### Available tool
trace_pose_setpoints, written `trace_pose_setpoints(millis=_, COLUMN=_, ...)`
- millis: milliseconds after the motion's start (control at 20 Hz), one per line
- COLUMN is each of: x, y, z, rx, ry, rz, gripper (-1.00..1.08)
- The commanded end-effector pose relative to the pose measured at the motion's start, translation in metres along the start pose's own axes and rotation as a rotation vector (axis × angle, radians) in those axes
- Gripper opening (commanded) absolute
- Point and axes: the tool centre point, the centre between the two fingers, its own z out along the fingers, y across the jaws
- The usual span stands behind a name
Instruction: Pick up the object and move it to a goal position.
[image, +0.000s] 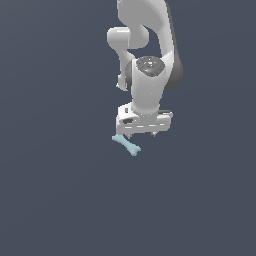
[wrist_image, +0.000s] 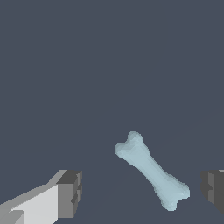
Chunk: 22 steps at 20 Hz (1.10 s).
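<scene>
Dark slate-blue ground fills both views; you see no readable writing. Just below centre of the exterior view, the pale-blue bone-shaped object (image: 126, 145) lies diagonally, under your gripper (image: 140, 134), whose fingers (wrist_image: 69, 194) are spread, untouching.

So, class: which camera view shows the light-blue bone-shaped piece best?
The wrist view: the bone-shaped piece appears large between the open gripper fingers, shaft and flared ends clear. The exterior view shows it small, just below the gripper.

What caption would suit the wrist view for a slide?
Open gripper above the pale blue bone-shaped object, which lies diagonally on the dark floor between the fingertips.
</scene>
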Motion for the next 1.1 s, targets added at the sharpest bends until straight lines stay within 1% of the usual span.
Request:
trace_pose_setpoints(millis=0, x=0.0, y=0.0, z=0.0, rx=0.0, ry=0.0, rz=0.0, gripper=1.0)
trace_pose_setpoints(millis=500, x=0.011, y=-0.018, z=-0.006, rx=0.008, ry=0.024, rz=-0.058, gripper=1.0)
trace_pose_setpoints(millis=750, x=0.01, y=-0.016, z=-0.005, rx=0.007, ry=0.022, rz=-0.062, gripper=1.0)
trace_pose_setpoints(millis=1050, x=0.006, y=-0.01, z=0.003, rx=0.004, ry=0.02, rz=-0.106, gripper=1.0)
